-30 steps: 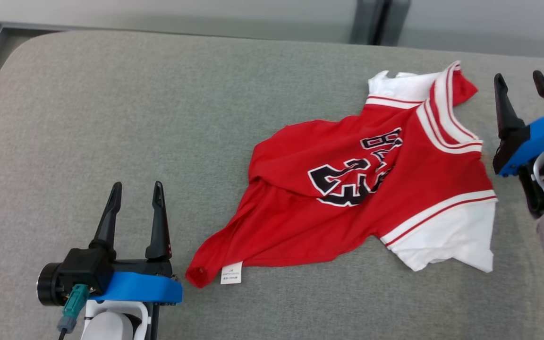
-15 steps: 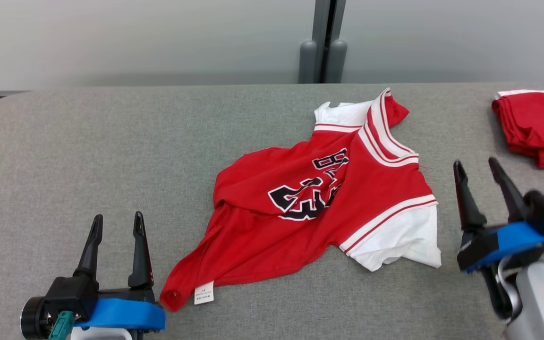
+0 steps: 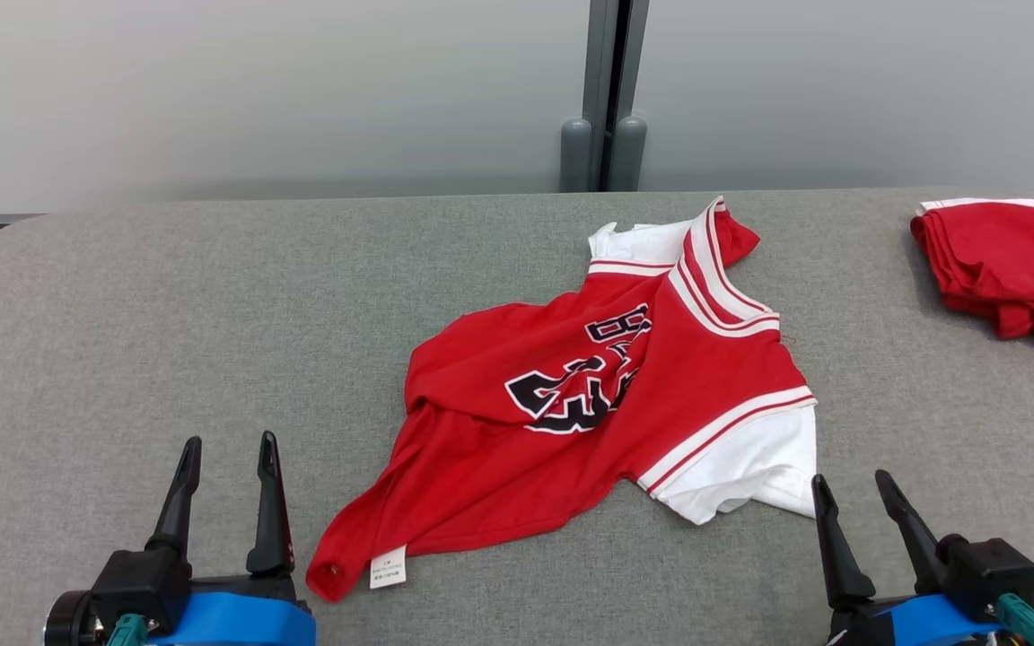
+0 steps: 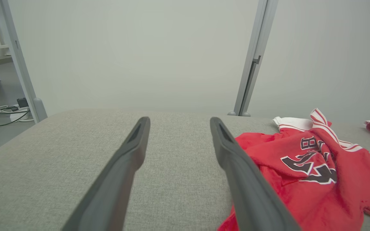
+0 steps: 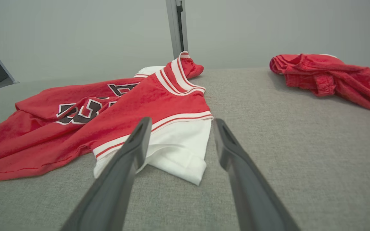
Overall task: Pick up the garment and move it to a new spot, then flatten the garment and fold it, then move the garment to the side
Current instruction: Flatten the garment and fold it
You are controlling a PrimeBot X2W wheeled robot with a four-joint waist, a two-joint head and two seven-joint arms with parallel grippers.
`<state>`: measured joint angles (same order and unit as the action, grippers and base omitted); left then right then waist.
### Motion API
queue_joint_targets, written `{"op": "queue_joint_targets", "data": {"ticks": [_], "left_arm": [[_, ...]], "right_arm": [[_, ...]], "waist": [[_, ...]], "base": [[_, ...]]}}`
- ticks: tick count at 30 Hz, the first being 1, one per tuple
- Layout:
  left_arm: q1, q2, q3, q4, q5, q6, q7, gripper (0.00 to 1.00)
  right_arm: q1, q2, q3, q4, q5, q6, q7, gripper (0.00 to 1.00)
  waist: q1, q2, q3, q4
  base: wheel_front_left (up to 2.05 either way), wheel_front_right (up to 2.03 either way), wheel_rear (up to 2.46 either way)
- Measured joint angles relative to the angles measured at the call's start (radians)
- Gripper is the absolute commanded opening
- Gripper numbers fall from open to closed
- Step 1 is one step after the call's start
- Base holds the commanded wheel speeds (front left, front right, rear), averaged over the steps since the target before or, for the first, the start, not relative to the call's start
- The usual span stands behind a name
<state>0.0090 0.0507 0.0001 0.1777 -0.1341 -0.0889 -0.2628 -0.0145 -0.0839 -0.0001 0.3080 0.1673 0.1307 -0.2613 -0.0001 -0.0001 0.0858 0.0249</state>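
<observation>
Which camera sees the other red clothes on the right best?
The right wrist view: the crumpled red garment lies almost whole and near. The head view cuts it at the right edge; the left wrist view catches a small far bit.

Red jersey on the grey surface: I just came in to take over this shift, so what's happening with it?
A two-armed robot is working on the red jersey, which lies rumpled and unfolded on the grey padded table. Nothing is held: the left gripper sits by its hem corner and the right gripper by its white sleeve, both with fingers open. Another red garment lies at the far right.
</observation>
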Motion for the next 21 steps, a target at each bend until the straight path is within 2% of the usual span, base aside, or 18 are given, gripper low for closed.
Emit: {"op": "queue_joint_targets", "data": {"ticks": [12,21], "left_arm": [[0.008,0.0,-0.009,-0.001,0.0,0.001,0.0,1.0],[0.006,0.0,-0.015,0.002,-0.005,0.0,0.0,1.0]], "right_arm": [[-0.013,0.002,0.015,0.009,-0.025,0.0,0.028,1.0],[-0.03,0.013,0.121,0.041,0.002,0.0,0.079,1.0]], "waist": [[0.0,0.0001,-0.005,0.011],[0.0001,0.0001,0.002,0.039]], "base": [[0.0,0.0,0.0],[0.0,0.0,0.0]]}}
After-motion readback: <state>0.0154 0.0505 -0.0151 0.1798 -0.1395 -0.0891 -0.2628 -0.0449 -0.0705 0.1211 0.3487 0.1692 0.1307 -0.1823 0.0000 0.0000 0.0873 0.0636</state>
